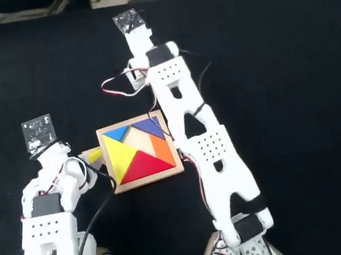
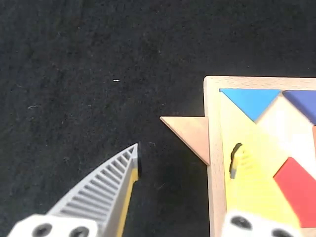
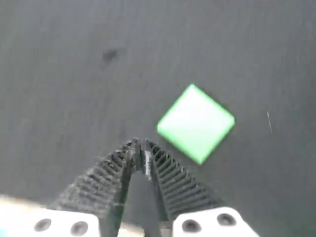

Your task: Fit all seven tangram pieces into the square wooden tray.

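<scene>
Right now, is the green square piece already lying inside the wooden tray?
No, the green square lies on the black table, just ahead of the right pincer.

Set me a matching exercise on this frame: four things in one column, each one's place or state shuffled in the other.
1 green square
2 wooden triangle
3 yellow triangle
4 right tool

A shut
B inside the tray
C outside, against the tray's wall
D alone on the cloth

Pairs: 1-D, 2-C, 3-B, 4-A
</scene>
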